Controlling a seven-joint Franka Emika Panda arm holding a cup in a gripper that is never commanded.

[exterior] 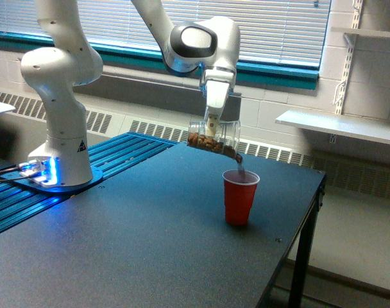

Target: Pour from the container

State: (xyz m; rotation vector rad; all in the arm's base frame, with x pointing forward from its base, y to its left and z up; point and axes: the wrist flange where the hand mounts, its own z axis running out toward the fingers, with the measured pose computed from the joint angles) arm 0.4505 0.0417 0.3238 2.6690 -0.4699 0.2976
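Pouring step, mid-stream. The arm reaches from its base at the exterior view's left and ends in the gripper, which is clamped on the container. The container hangs above the table, lying near horizontal with its mouth dipped toward the exterior view's right. Brown bits lie along its lower wall and crowd toward the lip. A thin dark stream runs from the lip down to the red cup, which stands upright on the table just below and slightly right of the mouth. The container and the cup are apart, joined only by the stream.

Judged stage: pouring is under way, and a good share of the bits is not yet out. The next move likely calls for more tilt at the wrist, with the lip kept over the cup's opening so the stream lands inside. Too quick a turn could send the bits past the far rim. How full the cup is cannot be told from this view
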